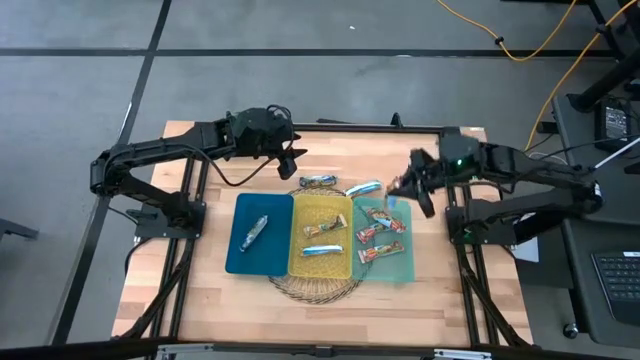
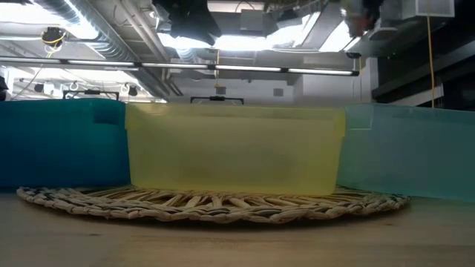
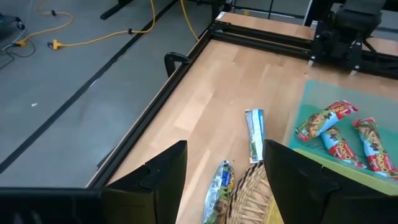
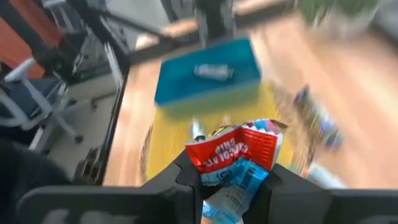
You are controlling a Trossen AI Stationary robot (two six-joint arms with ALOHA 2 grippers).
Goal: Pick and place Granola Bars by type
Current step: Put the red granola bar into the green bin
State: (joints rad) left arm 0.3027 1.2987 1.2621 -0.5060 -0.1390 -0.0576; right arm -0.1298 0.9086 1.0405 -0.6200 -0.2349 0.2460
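My right gripper (image 1: 404, 186) is shut on a red-and-blue wrapped bar (image 4: 239, 154), above the far edge of the pale teal tray (image 1: 402, 272). That tray holds several red-orange bars (image 1: 378, 236). The yellow tray (image 1: 300, 205) holds one blue-white bar and one red-orange bar, and the blue tray (image 1: 275, 258) holds one silvery bar (image 1: 253, 232). Two more bars (image 1: 318, 181) (image 1: 363, 188) lie flat on the table beyond the trays. My left gripper (image 3: 224, 180) is open and hovers over the nearer of them (image 3: 219, 186). My right gripper pinches the red-and-blue bar between its two fingers. The crumpled red end (image 4: 231, 147) sticks out past the fingertips. The fingers come from the table's right side, slanting down. The bar is lifted clear of the tray and the table.
The three trays sit side by side on a round woven mat (image 2: 215, 204) in the table's middle. A black frame rail (image 3: 180, 59) runs along the table's far edge. Bare wood (image 1: 200, 300) lies near and left of the trays.
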